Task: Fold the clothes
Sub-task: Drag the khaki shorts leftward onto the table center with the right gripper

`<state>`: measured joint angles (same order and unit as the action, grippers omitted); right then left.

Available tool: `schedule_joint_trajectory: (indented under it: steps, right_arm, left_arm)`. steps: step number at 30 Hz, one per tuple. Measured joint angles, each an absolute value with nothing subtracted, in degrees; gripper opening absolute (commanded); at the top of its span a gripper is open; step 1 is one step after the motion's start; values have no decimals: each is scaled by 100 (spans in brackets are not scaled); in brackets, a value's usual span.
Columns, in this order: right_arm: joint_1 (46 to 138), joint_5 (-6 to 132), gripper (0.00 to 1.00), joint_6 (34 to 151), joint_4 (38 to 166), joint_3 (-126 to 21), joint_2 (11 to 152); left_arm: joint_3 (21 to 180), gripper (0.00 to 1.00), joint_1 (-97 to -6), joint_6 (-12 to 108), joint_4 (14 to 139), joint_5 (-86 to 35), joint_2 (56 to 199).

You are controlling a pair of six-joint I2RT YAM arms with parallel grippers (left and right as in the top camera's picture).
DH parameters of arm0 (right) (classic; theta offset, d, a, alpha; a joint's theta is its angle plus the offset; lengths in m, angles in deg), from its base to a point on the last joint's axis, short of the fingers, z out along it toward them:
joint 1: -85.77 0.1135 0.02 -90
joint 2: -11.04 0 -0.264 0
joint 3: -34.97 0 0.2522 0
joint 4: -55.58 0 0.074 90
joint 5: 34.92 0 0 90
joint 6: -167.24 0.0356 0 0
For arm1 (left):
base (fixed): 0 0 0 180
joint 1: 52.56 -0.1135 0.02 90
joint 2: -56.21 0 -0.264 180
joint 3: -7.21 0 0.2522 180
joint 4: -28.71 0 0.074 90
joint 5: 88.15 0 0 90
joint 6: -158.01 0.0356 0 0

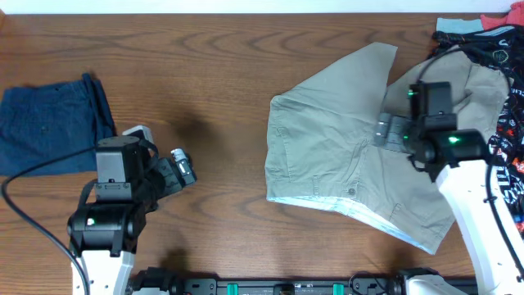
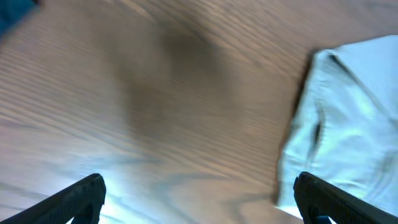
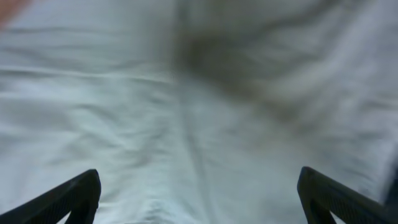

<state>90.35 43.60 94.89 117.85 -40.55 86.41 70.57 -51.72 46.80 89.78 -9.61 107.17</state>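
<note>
The khaki-beige shorts (image 1: pixel 344 156) lie spread on the table right of centre, with the pale blue waistband lining showing along their near edge. My right gripper (image 1: pixel 383 129) hovers over the middle of the shorts, open and empty; in the right wrist view its fingers (image 3: pixel 199 202) frame plain beige cloth (image 3: pixel 186 106). My left gripper (image 1: pixel 185 167) is open and empty over bare wood, well left of the shorts. In the left wrist view its fingers (image 2: pixel 199 202) frame the table, and the shorts' left edge (image 2: pixel 348 124) shows at the right.
A dark navy garment (image 1: pixel 49 123) lies folded at the far left. A black jersey with red and white print (image 1: pixel 503 90) is piled at the right edge, touching the shorts. The wooden table (image 1: pixel 205 74) lies between the two arms.
</note>
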Motion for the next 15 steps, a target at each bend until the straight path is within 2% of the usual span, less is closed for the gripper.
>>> schedule_joint_trajectory:
  steps: [8, 15]
  right_arm:
    - [8296, 4032, 99, 9569, 12382, -4055, 8641]
    - [8146, 3990, 99, 9572, 12629, -4055, 8641]
  left_arm:
    - [7057, 98, -4925, 4439, 8937, -2052, 11587]
    - [7057, 98, -3980, 4376, 8626, -2371, 12813]
